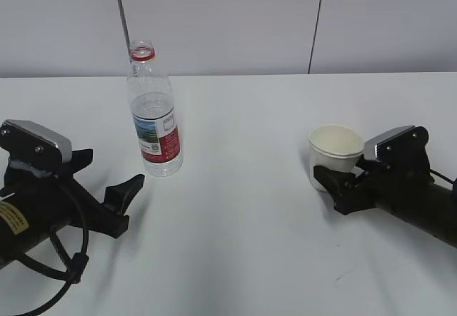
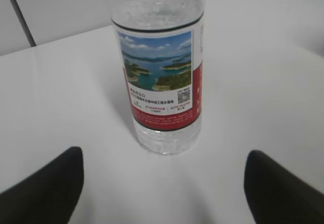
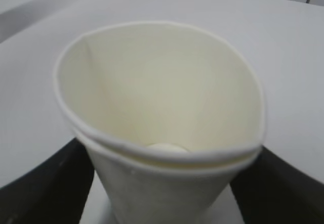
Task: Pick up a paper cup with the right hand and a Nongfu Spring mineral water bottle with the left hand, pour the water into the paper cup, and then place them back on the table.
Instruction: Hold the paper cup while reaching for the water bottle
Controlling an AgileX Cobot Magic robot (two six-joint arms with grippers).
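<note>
Two arms on a plain white table (image 1: 243,245), grey panelled wall (image 1: 228,16) behind with dark vertical seams.

Left side: left hand (image 1: 123,200) hovers low over the table, yellow sticker and looped black cable visible. Jaws spread wide, nothing between them. In the left wrist view both fingertips (image 2: 43,188) sit at the bottom corners, apart from the bottle.

Nongfu Spring mineral water bottle (image 1: 154,120) stands upright on the table just ahead of that gripper, uncapped, red neck ring, red-and-white label with landscape picture. Water (image 2: 158,4) level sits just above the label's top edge.

Right side: paper cup (image 1: 335,152) upright on the table, looks empty inside. Right hand (image 1: 335,185) has a finger on each side of the cup's lower wall; right wrist view shows the rim squashed to an oval, so the jaws are pinching it.
</note>
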